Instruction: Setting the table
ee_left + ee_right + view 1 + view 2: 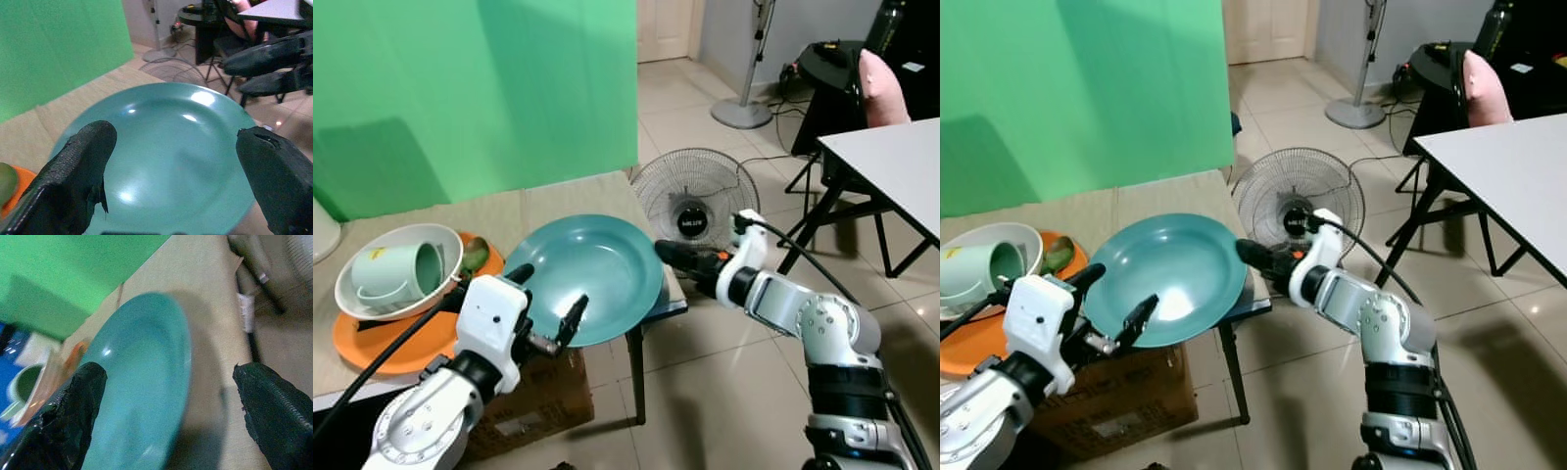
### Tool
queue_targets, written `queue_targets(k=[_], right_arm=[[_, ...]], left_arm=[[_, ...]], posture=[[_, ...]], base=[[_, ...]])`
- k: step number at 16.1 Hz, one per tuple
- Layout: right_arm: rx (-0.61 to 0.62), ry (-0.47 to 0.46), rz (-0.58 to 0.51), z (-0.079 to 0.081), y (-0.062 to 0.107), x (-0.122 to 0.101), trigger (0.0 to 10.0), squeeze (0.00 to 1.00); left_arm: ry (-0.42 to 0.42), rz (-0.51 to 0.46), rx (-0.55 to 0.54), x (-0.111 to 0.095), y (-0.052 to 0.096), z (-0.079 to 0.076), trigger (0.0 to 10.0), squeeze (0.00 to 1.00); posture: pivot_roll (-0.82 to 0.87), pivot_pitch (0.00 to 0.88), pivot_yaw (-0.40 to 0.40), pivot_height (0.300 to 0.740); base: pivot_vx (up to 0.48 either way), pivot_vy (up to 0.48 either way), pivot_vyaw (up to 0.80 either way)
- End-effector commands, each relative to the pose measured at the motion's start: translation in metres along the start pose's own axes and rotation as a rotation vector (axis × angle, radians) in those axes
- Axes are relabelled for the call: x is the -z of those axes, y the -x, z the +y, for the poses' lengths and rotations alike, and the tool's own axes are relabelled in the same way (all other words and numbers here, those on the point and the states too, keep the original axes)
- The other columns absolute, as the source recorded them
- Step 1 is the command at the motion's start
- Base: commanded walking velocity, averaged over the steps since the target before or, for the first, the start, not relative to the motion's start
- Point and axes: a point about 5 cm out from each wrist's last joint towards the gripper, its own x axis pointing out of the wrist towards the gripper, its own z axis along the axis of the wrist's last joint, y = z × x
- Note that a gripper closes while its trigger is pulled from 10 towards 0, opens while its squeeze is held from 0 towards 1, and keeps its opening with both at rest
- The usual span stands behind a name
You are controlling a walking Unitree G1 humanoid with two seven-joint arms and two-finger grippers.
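Two grippers framed a teal plate (pixel 590 274) that lay at the right-hand corner of a low side table (pixel 558 201) covered in beige cloth, with its rim just short of the table's right edge. The left gripper (pixel 548 306) hovered at the plate's near rim, its two black fingers spread apart and holding nothing. The right gripper (pixel 683 258) sat just beside the plate's far right rim, fingers also parted and empty. Toward the table's left edge, a white bowl (pixel 356 297) holding a pale green mug (pixel 396 272) on its side rested on an orange plate (pixel 372 345). A floor fan (pixel 694 199) stood beside the table, and a white dining table (pixel 898 168) stood well apart on the right. Judging by this, the step in hand was picking up the teal plate. The next move likely called for one gripper to close squarely on the rim, then lift level so the plate would not tip.
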Motion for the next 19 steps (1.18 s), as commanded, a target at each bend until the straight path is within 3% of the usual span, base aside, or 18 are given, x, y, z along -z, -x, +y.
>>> queue_targets(k=[1, 2, 3, 13, 15, 16, 19], right_arm=[[-0.038, -0.007, 0.008, 0.006, -0.002, -0.004, 10.0, 1.00], [-0.043, -0.009, 0.029, 0.008, -0.004, -0.002, 10.0, 0.59], [-0.029, -0.015, 0.062, 0.007, -0.010, 0.001, 10.0, 0.00], [-0.094, -0.064, 0.172, 0.019, -0.022, 0.013, 10.0, 0.00], [-0.092, -0.079, 0.183, 0.019, -0.024, 0.016, 7.4, 0.00], [-0.082, -0.091, 0.192, 0.017, -0.025, 0.019, 5.5, 0.00], [-0.076, -0.107, 0.207, 0.017, -0.029, 0.025, 4.2, 0.00]], left_arm=[[-0.002, 0.007, 0.013, -0.001, 0.003, 0.000, 10.0, 0.00], [0.002, 0.016, 0.026, 0.000, 0.005, 0.000, 10.0, 0.00], [0.004, 0.040, 0.054, 0.003, 0.007, -0.002, 10.0, 0.00], [0.012, 0.064, 0.077, 0.006, 0.012, -0.005, 10.0, 0.00], [0.014, 0.068, 0.078, 0.007, 0.012, -0.006, 10.0, 0.00], [0.015, 0.070, 0.077, 0.007, 0.012, -0.006, 10.0, 0.00], [0.020, 0.079, 0.077, 0.009, 0.013, -0.006, 10.0, 0.00]], posture=[[0.00, 0.000, 0.032, 0.740], [0.00, 0.000, 0.029, 0.740], [0.00, 0.000, 0.023, 0.740], [0.00, 0.000, 0.015, 0.740], [0.01, 0.000, 0.013, 0.740], [0.01, 0.000, 0.013, 0.740], [0.01, 0.000, 0.013, 0.740]], base=[[0.000, 0.000, 0.00], [0.000, 0.000, 0.00], [0.000, 0.000, 0.00], [0.000, 0.000, 0.00], [0.000, 0.000, 0.00], [0.000, 0.000, 0.00], [0.000, 0.000, 0.00]])
